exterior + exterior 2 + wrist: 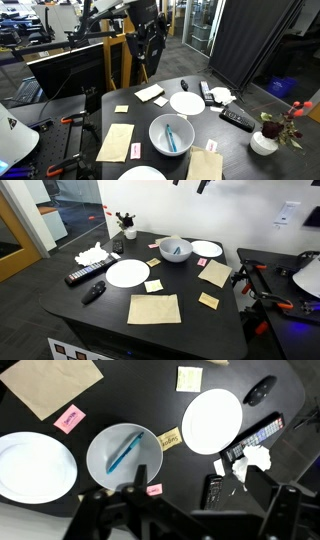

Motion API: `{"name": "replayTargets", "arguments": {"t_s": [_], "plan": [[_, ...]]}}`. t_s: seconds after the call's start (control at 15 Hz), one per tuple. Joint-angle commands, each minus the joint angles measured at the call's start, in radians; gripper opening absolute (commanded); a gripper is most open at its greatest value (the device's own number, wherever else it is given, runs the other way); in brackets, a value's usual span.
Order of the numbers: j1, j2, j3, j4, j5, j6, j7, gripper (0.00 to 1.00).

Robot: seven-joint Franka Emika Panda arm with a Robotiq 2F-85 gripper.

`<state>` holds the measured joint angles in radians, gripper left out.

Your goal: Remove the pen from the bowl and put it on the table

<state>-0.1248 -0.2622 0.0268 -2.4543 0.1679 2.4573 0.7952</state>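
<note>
The light-blue pen [171, 136] lies inside the deep white bowl [157, 140] near the front of the dark table [230, 140]. In the wrist view the pen [125, 453] lies slanted in the bowl [100, 460], at the lower left of centre. In an exterior view the bowl [174, 250] stands at the far side of the table [110, 315]. My gripper [146, 58] hangs high above the table's far end, open and empty. In the wrist view its fingers [198, 495] are dark shapes at the bottom edge, spread apart to the right of the bowl.
Two flat white plates [211, 420] [36, 465] flank the bowl. Black remotes [260, 435] [213, 490], crumpled white tissue [258, 460], a black mouse [261, 388], brown paper napkins [55, 385], sticky notes [188, 378] and a flower pot [265, 140] lie around.
</note>
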Motion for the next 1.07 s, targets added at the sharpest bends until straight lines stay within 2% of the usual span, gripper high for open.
{"name": "replayTargets", "arguments": {"t_s": [0.0,0.07,0.13,0.53,0.67,0.73,1.0], "plan": [[-0.061,0.034,0.016,0.014,-0.108,0.048,0.215,1.0],[-0.075,0.037,0.018,0.011,-0.149,0.051,0.285,1.0],[-0.032,0.021,-0.01,0.002,-0.101,0.029,0.18,1.0],[-0.03,0.025,-0.012,0.001,-0.114,0.03,0.192,1.0],[-0.054,0.043,0.007,0.012,-0.155,0.028,0.3,1.0],[-0.074,0.054,0.021,0.014,-0.202,0.034,0.397,1.0],[-0.073,0.09,0.015,0.023,-0.295,-0.001,0.605,1.0]]}}
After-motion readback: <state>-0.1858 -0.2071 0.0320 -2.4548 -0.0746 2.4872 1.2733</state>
